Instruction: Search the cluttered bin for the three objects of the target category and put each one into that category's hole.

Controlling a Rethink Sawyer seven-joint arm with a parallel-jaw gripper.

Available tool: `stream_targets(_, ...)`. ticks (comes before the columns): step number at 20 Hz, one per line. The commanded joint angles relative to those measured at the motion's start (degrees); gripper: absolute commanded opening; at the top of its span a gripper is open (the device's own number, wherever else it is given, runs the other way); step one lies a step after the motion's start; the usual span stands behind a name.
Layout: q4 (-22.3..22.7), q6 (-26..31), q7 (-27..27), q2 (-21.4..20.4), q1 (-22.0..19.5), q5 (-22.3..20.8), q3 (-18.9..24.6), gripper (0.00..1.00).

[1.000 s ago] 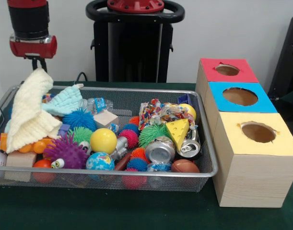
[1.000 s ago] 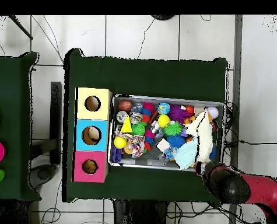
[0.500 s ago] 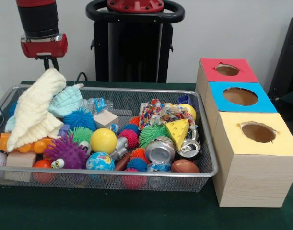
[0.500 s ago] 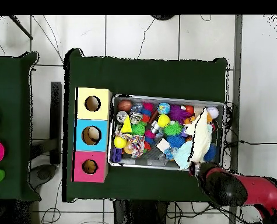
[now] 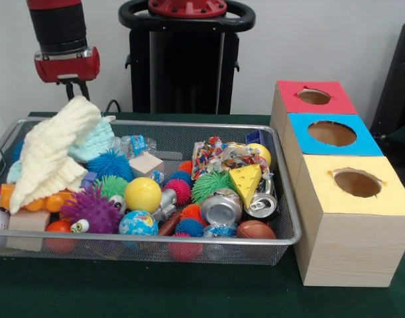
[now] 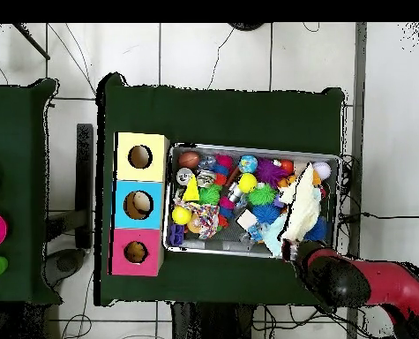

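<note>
One cream cloth (image 5: pixel 53 149) dragged rightward by end effector (image 5: pixel 78 93).

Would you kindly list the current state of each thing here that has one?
gripper: shut on the cream cloth, lifting one corner
cream cloth: partly raised, draped over toys
silver cans: dented, lying on their sides
three box holes: open
wire bin: full of toys

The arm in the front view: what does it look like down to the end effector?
The arm is a black cylinder with a red band at the top edge and a bulky red collar at its lower end. Below the collar hangs the thin dark end effector. From overhead, the arm shows as a red and black link.
</note>
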Motion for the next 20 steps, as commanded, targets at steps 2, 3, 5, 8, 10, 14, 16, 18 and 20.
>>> stream_targets(2, 0.38, 0.19, -12.02, 1.29, 0.75, -4.66, 4.73, 1.00)
stream_targets(3, 0.39, 0.10, -12.03, 1.17, 0.82, -4.90, 4.82, 1.00)
stream_targets(5, 0.61, -0.11, -11.50, 0.79, 1.08, -5.31, 4.70, 1.00)
stream_targets(8, 1.22, -1.24, -6.83, -1.32, 2.58, -5.75, 2.41, 1.00)
stream_targets(10, 2.54, -1.62, -4.77, -3.12, 2.85, -5.12, 1.96, 1.00)
stream_targets(14, 8.86, -3.25, -0.02, -10.01, 3.44, -2.95, 1.66, 1.00)
stream_targets(16, 12.99, -4.73, 3.59, -13.71, 4.41, -1.61, 0.49, 1.00)
stream_targets(18, 15.65, -6.12, 6.57, -15.28, 5.59, -1.05, -1.10, 1.00)
stream_targets(20, 17.16, -7.67, 8.99, -15.44, 7.05, -1.39, -3.12, 1.00)
